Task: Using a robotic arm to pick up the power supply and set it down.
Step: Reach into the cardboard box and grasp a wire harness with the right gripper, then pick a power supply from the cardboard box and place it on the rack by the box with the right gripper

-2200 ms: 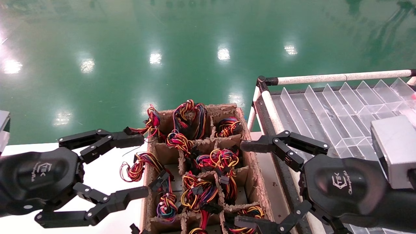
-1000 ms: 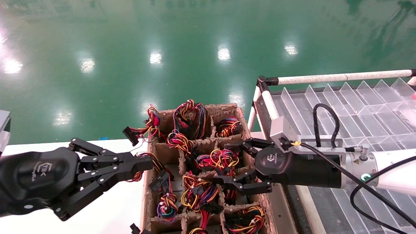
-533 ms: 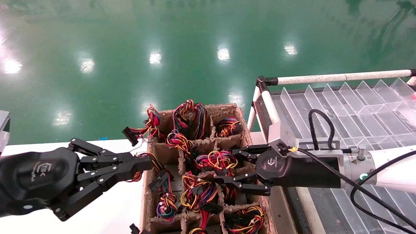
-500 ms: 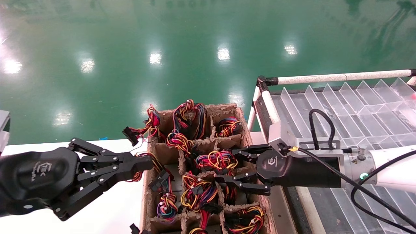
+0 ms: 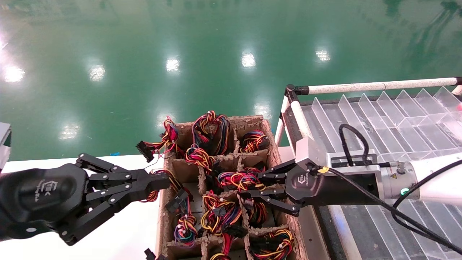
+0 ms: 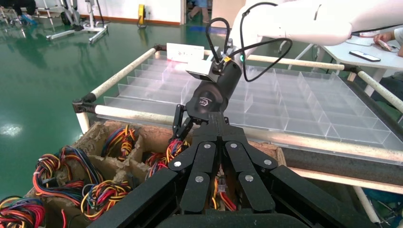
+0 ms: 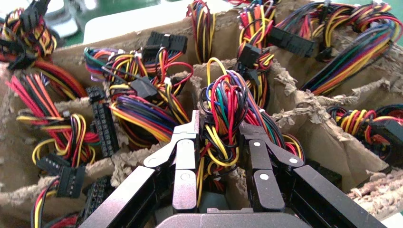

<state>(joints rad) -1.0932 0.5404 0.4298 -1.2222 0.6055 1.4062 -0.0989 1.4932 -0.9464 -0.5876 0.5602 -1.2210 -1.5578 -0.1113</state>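
Only the red, yellow and black wire bundle [image 5: 240, 178] of the power supply shows, in the middle cell of the cardboard box [image 5: 276, 155]; its grey body is hidden below. My right gripper [image 5: 251, 185] reaches in from the right and is closing on that bundle. In the right wrist view the bundle [image 7: 223, 102] is between both fingers of the gripper [image 7: 219, 126]. My left gripper [image 5: 164, 180] is shut and empty at the box's left wall. The left wrist view shows its tips [image 6: 217, 126] pointing at the right arm's gripper [image 6: 209, 99].
Other cells hold several similar wire bundles [image 5: 209, 126] with black connectors [image 7: 104, 128]. A clear divided tray [image 5: 379, 122] in a white pipe frame [image 5: 379, 86] stands right of the box. A white table [image 5: 126, 238] lies under my left gripper. Green floor lies beyond.
The right arm swung in over the box and its fingers are closing onto the middle wire bundle. The left gripper shut about a second ago and has stayed still since.
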